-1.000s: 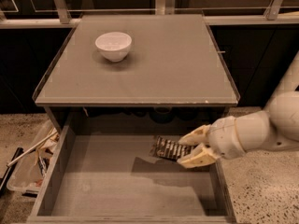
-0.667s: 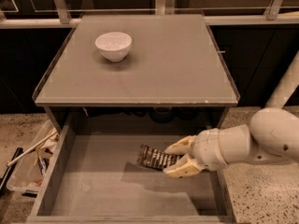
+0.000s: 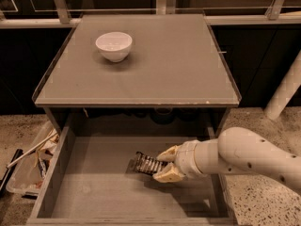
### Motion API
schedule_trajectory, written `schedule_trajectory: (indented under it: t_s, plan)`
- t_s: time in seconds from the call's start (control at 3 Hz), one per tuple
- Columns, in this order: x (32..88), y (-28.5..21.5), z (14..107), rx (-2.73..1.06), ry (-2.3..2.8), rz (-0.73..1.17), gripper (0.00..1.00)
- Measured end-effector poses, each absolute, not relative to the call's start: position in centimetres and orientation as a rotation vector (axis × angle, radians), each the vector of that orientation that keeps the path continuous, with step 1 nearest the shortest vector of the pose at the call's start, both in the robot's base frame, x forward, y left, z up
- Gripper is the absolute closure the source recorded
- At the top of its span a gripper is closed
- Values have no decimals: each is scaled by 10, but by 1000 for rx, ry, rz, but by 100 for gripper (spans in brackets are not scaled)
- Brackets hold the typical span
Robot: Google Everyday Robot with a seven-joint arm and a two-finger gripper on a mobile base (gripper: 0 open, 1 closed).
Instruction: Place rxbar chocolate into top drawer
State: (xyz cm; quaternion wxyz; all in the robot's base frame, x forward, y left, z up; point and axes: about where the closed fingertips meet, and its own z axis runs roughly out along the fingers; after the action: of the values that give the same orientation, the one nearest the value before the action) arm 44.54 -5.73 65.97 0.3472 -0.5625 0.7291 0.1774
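The rxbar chocolate (image 3: pixel 145 163) is held clenched in the gripper (image 3: pixel 162 165), low inside the top drawer (image 3: pixel 89 192); not yet released.

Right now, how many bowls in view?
1. The white bowl sits back-left on the tabletop. The open top drawer holds none; there the gripper grips the rxbar chocolate. The arm hides some drawer floor.
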Motion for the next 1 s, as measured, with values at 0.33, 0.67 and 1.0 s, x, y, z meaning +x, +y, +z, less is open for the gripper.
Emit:
schedule_trajectory:
  t_s: [0.33, 0.67, 1.0]
  plan:
    - [477, -73, 636, -1409, 1961, 331, 100]
    - [490, -82, 621, -1363, 1995, 292, 100]
    - [488, -79, 617, -1348, 1978, 345, 100]
